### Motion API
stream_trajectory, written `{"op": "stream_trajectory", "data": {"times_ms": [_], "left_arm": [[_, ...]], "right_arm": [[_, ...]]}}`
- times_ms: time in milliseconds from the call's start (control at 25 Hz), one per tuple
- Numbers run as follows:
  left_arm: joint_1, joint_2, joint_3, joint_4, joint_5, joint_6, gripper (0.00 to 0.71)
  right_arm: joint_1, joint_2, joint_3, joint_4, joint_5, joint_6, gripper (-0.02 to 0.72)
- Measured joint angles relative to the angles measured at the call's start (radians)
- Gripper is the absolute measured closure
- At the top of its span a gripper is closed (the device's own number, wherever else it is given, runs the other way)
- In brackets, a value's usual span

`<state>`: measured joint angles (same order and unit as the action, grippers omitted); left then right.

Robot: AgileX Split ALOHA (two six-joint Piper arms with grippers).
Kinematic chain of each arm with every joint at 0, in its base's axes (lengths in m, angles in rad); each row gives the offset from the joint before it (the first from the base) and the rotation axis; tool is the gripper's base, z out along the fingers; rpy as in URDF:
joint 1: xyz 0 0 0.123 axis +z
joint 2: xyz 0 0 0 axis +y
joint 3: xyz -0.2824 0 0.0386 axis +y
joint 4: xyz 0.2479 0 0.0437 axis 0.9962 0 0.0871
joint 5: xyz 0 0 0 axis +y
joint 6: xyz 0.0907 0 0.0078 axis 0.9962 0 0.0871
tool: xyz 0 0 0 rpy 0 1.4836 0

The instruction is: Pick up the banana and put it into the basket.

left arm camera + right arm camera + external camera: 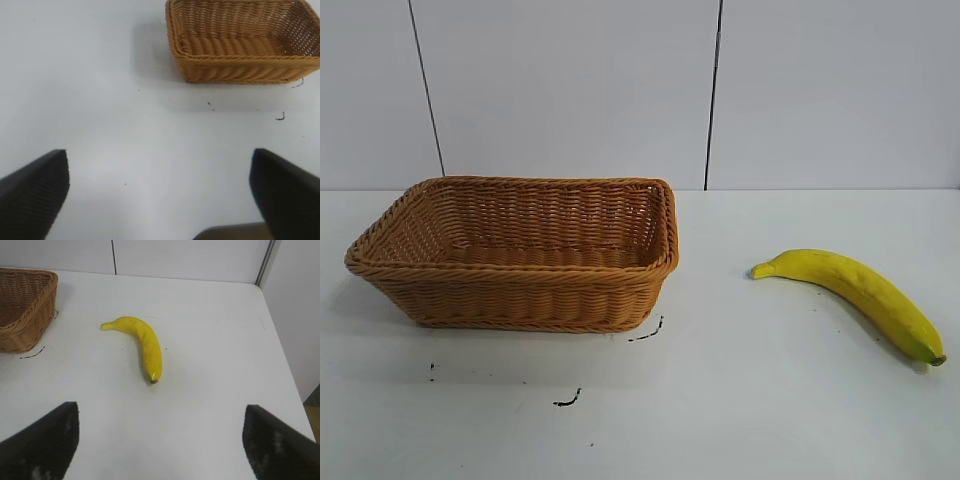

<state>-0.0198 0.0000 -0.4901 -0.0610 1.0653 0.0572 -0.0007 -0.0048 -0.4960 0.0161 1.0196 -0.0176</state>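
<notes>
The yellow banana (860, 293) lies flat on the white table at the right, its stem pointing toward the basket. It also shows in the right wrist view (143, 344). The tan wicker basket (420, 255) stands empty at the left; it also shows in the left wrist view (240, 65) and partly in the right wrist view (22, 315). Neither gripper shows in the exterior view. My right gripper (160, 440) is open and empty, back from the banana. My left gripper (159, 192) is open and empty over bare table, away from the basket.
The white table (720, 400) has a few small black marks (568, 400) in front of the basket. A white panelled wall (620, 90) stands behind. The table's edge (280, 355) runs past the banana in the right wrist view.
</notes>
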Motion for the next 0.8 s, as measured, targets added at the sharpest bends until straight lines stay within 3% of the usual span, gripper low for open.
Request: {"op": "stream_trajectory", "data": {"times_ms": [520, 800], "left_arm": [[0.0, 0.0, 0.0, 0.0, 0.0, 0.0, 0.015], [0.0, 0.0, 0.0, 0.0, 0.0, 0.0, 0.015]], "right_arm": [[0.0, 0.015, -0.001, 0.0, 0.001, 0.0, 0.071], [0.0, 0.319, -0.116, 0.0, -0.002, 0.0, 0.071]]}}
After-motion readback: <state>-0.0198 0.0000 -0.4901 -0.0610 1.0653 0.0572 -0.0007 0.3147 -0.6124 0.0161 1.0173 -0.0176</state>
